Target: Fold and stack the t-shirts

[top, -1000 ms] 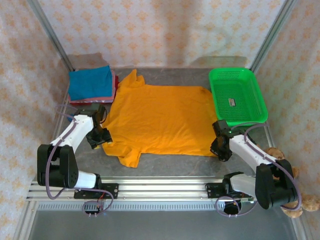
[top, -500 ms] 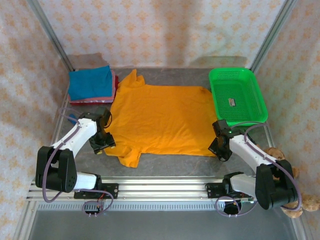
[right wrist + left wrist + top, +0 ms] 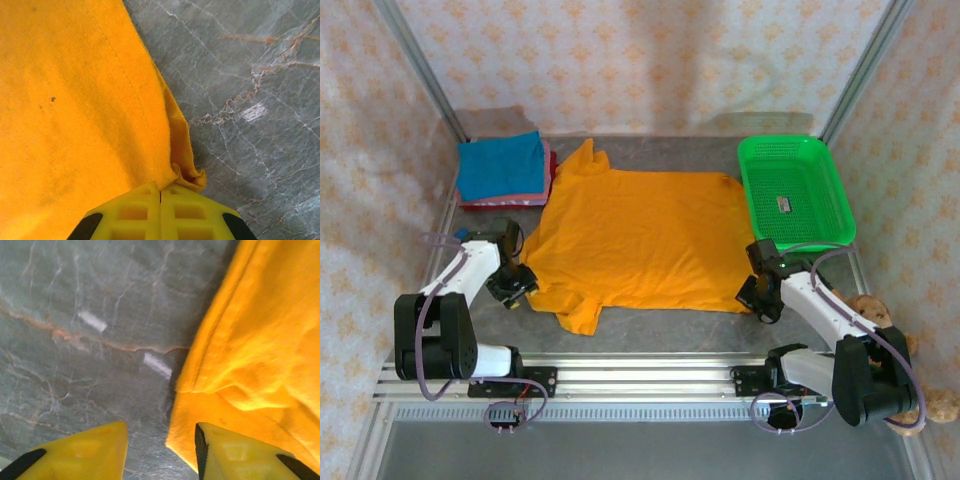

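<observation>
Two-armed, reaching to the near edge of the orange t-shirt (image 3: 640, 235). Lying spread flat across the middle of the grey marbled tabletop (image 3: 670, 325), collar end toward the left and hem toward the right, with one sleeve pointing to the far side and the other to the near side. Pinching the near right corner of the hem with the right gripper (image 3: 757, 298); in the right wrist view, pressing the yellow jaws fully together and bunching a small fold of orange cloth right at their tips. Holding the left gripper (image 3: 515, 285) at the shirt's left edge, just beside the near sleeve; in the left wrist view, closing from partly open and gripping nothing, with one yellow finger over bare tabletop and the other over the edge of the orange cloth. Showing, at the far left corner, a folded blue t-shirt (image 3: 500, 165) lying on top of red and pink folded cloth (image 3: 505, 201), just beside the orange shirt's far sleeve and well apart from both grippers. Showing also a green mesh basket (image 3: 795, 142) at the far right, its near left corner close to the right gripper, with a small flat tag lying on its floor, and a brown teddy bear (image 3: 932, 405) sitting off the tabletop's near right corner, beside the right arm's base.
</observation>
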`<state>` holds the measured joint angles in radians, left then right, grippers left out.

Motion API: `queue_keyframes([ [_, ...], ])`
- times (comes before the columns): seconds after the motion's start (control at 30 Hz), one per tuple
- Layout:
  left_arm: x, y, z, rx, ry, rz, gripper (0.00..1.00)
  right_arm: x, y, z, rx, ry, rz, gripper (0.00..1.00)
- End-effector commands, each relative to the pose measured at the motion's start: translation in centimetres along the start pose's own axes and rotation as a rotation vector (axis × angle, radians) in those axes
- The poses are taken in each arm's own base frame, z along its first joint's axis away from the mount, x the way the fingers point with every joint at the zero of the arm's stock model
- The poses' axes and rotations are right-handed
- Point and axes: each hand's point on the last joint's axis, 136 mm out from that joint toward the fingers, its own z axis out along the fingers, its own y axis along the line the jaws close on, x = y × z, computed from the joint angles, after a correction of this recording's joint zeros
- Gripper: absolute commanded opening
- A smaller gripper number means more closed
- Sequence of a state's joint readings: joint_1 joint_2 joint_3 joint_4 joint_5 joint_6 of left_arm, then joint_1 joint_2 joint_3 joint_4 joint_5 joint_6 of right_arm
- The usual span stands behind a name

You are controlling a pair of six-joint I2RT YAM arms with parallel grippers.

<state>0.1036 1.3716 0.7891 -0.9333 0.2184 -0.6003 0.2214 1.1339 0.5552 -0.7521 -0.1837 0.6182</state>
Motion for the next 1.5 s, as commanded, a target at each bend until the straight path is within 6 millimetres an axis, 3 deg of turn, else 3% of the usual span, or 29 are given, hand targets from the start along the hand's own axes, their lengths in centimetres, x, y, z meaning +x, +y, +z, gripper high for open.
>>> queue_keyframes([
  [0.0,-0.3,-0.5,0.3,0.014,0.039,0.03,0.4,-0.1,-0.1,-0.6,0.008,0.0,-0.008,0.0],
  [0.27,-0.1,-1.1,2.1,0.038,0.068,0.018,0.32,0.0,-0.1,-0.8,0.003,0.004,0.001,0.0],
  [0.43,-0.1,-2.2,2.6,0.1,0.076,0.012,0.13,0.9,-0.1,-0.9,0.0,0.05,0.014,0.0],
  [0.57,0.0,-1.7,2.3,0.105,0.032,0.006,0.0,1.5,-0.2,-0.9,-0.009,0.077,0.021,0.0],
  [0.73,-0.6,-0.9,1.1,0.073,-0.026,-0.021,0.0,1.5,-0.4,-1.8,-0.017,0.055,0.031,0.0],
  [0.97,0.2,0.3,0.9,0.068,-0.052,-0.066,0.0,2.0,-1.8,-1.9,0.008,0.028,0.09,0.0],
  [1.17,0.0,0.6,-1.1,0.093,-0.126,-0.093,0.0,2.7,-2.7,-3.0,-0.027,-0.017,0.126,0.0],
  [1.3,0.3,0.7,-1.7,0.11,-0.136,-0.09,0.0,3.3,-2.5,-3.1,-0.046,0.011,0.124,0.0],
  [1.47,0.3,0.4,-2.5,0.132,-0.147,-0.078,0.0,2.7,-2.1,-4.3,-0.057,-0.016,0.117,0.0],
])
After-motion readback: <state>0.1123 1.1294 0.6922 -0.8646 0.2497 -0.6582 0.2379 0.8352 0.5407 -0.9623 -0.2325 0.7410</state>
